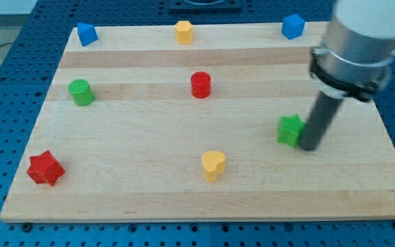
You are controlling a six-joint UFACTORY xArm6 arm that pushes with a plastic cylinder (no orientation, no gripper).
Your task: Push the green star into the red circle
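Note:
The green star (pixel 290 130) lies on the wooden board at the view's right, below centre. The red circle (pixel 200 85), a short red cylinder, stands near the board's middle, up and to the left of the star. My tip (pixel 309 147) is at the end of the dark rod, touching or almost touching the star's right side. The arm's grey body (pixel 357 48) fills the view's top right.
A green cylinder (pixel 81 92) stands at the left. A red star (pixel 45 168) is at the bottom left. A yellow heart (pixel 213 165) is at the bottom centre. A blue block (pixel 86 33), a yellow hexagon (pixel 184 31) and a blue cube (pixel 293 26) line the top edge.

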